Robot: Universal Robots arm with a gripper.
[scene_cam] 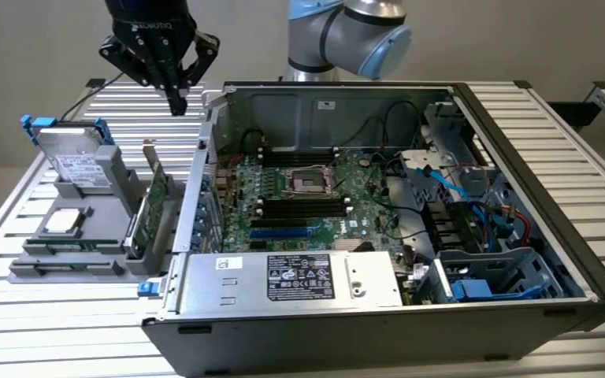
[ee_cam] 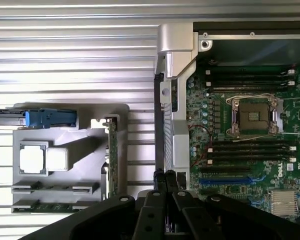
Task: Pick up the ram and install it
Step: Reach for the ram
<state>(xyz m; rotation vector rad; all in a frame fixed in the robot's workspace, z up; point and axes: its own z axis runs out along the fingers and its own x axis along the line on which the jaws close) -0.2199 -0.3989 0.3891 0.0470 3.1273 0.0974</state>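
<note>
On the slatted metal table [scene_cam: 29, 331], toward its edge at the exterior view's left, the long, narrow green ram stick [ee_cam: 52, 206] lies flat, as best I can tell, in a grey plastic holder's [ee_cam: 85, 150] end slot, likely presented for grasping. A tall green expansion card [scene_cam: 158, 206] stands between it and the open black computer case [scene_cam: 387, 339], over whose wall the black claw [scene_cam: 180, 106] hovers, narrow and empty.

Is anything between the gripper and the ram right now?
Nothing covers the ram, lying low in the gray holder. The upright card stands in that holder between it and the gripper, which hangs higher up.
</note>
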